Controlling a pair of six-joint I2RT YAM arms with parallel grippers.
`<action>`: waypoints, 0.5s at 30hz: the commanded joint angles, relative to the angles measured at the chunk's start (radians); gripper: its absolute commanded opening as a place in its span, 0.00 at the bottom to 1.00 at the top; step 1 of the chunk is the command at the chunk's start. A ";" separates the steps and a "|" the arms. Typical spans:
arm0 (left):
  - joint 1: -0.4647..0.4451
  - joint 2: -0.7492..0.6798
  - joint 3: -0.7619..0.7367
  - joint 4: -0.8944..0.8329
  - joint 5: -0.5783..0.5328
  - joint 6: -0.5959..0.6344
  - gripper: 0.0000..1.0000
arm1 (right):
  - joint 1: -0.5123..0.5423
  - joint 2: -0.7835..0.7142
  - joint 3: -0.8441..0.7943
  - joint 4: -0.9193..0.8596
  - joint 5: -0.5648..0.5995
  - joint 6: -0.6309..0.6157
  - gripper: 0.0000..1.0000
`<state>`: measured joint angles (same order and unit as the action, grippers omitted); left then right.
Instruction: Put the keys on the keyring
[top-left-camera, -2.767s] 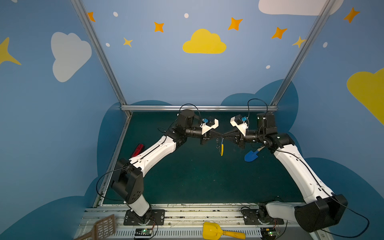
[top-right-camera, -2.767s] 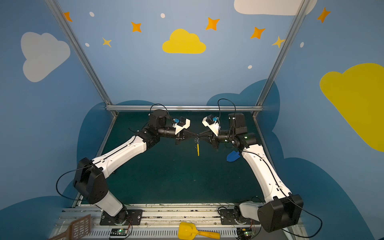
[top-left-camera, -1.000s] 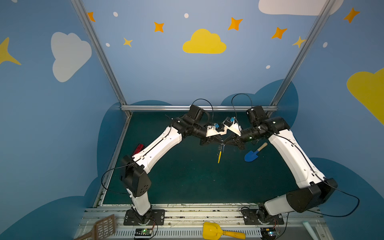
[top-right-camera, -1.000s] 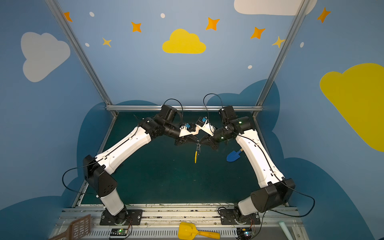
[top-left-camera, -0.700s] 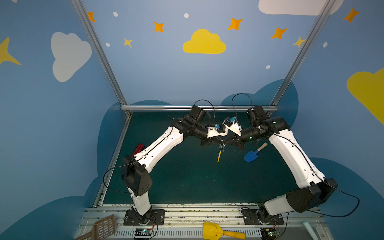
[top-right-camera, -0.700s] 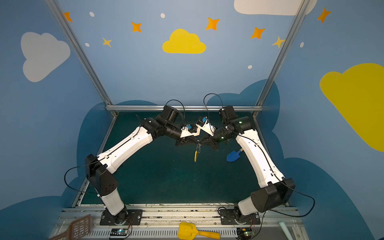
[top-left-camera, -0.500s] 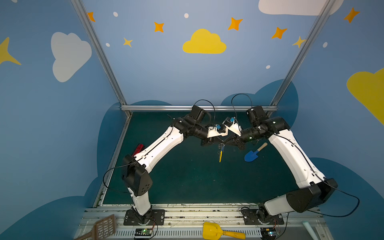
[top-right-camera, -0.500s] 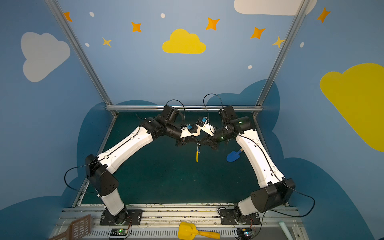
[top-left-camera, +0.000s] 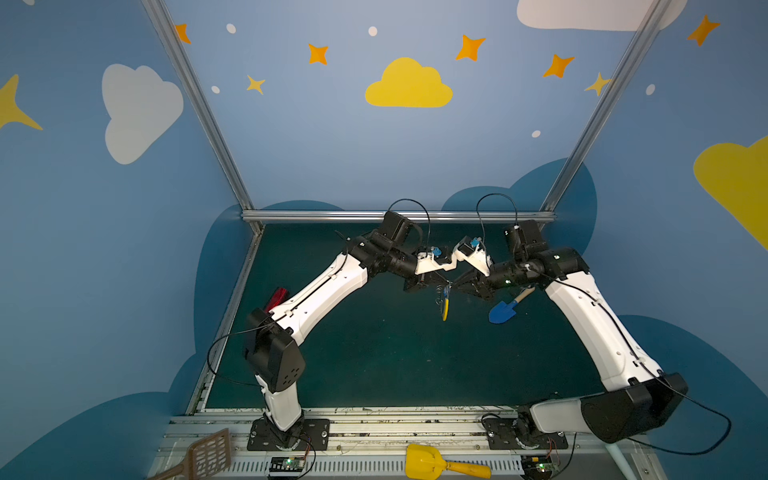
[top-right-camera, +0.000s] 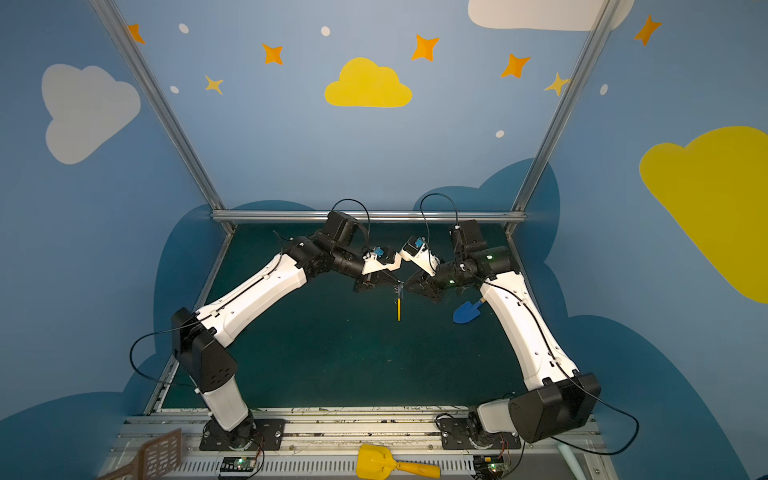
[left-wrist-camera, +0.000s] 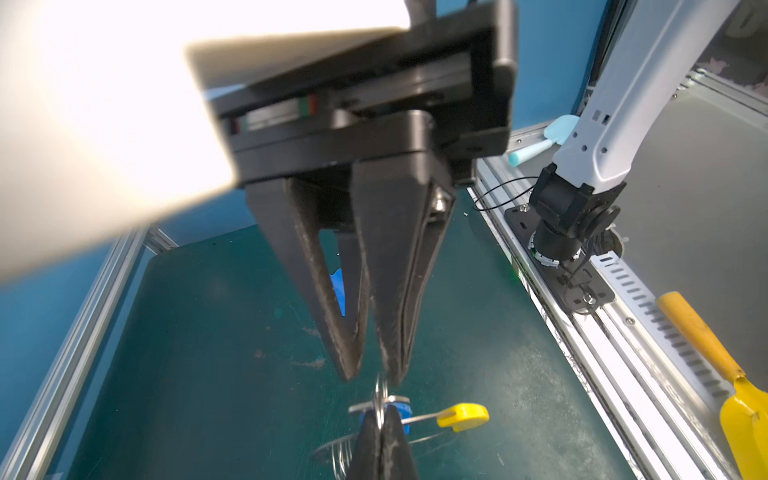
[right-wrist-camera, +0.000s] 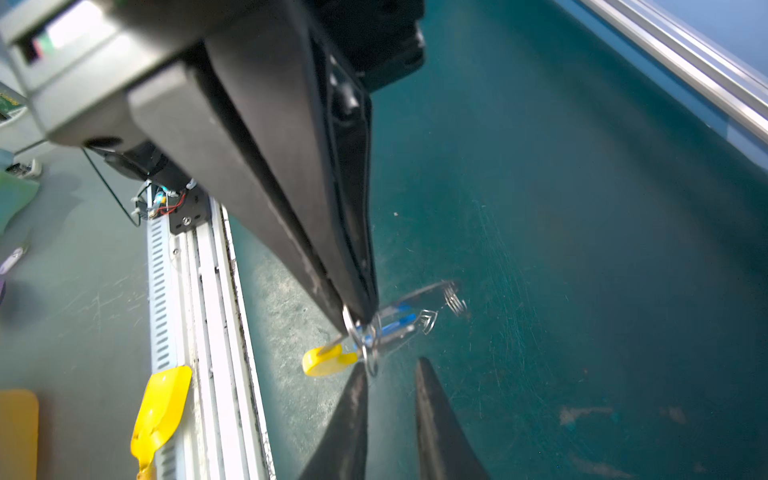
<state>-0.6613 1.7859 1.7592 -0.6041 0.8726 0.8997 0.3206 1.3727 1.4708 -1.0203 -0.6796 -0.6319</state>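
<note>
Three blue walls (top-left-camera: 374, 166) close in the cell. They are painted with yellow clouds (top-left-camera: 408, 85), white clouds (top-left-camera: 139, 110), orange stars (top-left-camera: 318, 54) and small white dots (top-left-camera: 372, 31), and darker blue cloud shapes (top-left-camera: 532, 183) run along their foot. Silver aluminium posts (top-left-camera: 199, 108) rise at the two back corners, and a matching crossbar (top-left-camera: 332, 216) runs along the back edge of the desk (top-left-camera: 395, 365), whose top is dark green, scuffed matting. A slotted metal rail (top-left-camera: 365, 467) lies along the front edge. In the left wrist view a plain grey surface (left-wrist-camera: 685, 187) shows beyond that rail. The lighting is even, without hard shadows.
</note>
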 joint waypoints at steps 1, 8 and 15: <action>0.008 -0.031 -0.020 0.068 0.035 -0.042 0.04 | -0.005 -0.040 -0.042 0.087 -0.046 0.036 0.27; 0.016 -0.056 -0.076 0.192 0.031 -0.115 0.04 | -0.007 -0.091 -0.142 0.206 -0.070 0.083 0.36; 0.018 -0.071 -0.096 0.239 0.034 -0.151 0.04 | -0.009 -0.106 -0.199 0.293 -0.043 0.128 0.39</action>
<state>-0.6479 1.7611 1.6684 -0.4149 0.8848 0.7765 0.3157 1.2858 1.2831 -0.7879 -0.7231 -0.5354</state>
